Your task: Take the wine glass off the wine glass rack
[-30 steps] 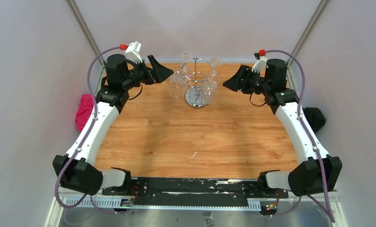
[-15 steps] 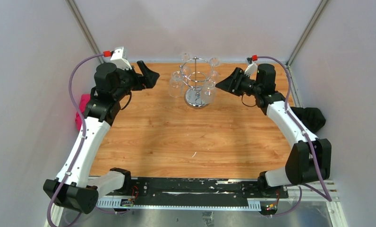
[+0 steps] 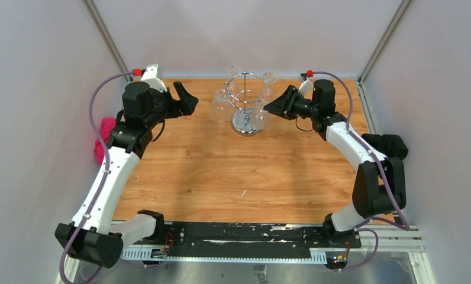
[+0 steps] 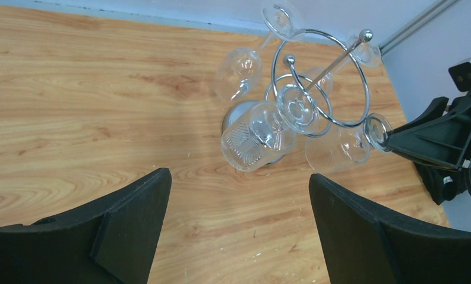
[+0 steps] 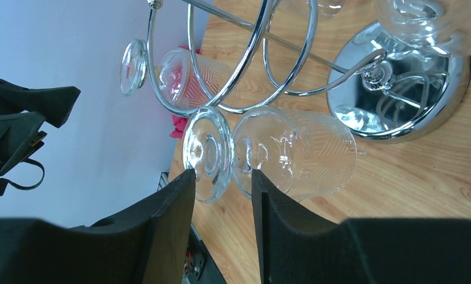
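The chrome wine glass rack point(image 3: 245, 97) stands at the table's far middle, with several clear wine glasses hanging upside down from its ring. It also shows in the left wrist view point(image 4: 339, 71) and the right wrist view point(image 5: 399, 100). My right gripper point(image 3: 270, 107) is at the rack's right side. In the right wrist view its jaws point(image 5: 221, 177) stand narrowly apart, straddling the foot and stem of a ribbed wine glass point(image 5: 298, 154); no firm grip shows. My left gripper point(image 3: 187, 100) is wide open and empty point(image 4: 239, 177), left of the rack, short of another ribbed glass point(image 4: 254, 139).
A pink cloth point(image 3: 106, 139) lies off the table's left edge and a black cloth point(image 3: 390, 147) off its right edge. Grey walls close in the back and sides. A black rail point(image 3: 239, 234) carries the arm bases at the near edge.
My right gripper has moved left up to the rack's right-hand glass. My left gripper has drawn back a little to the left, away from the rack.
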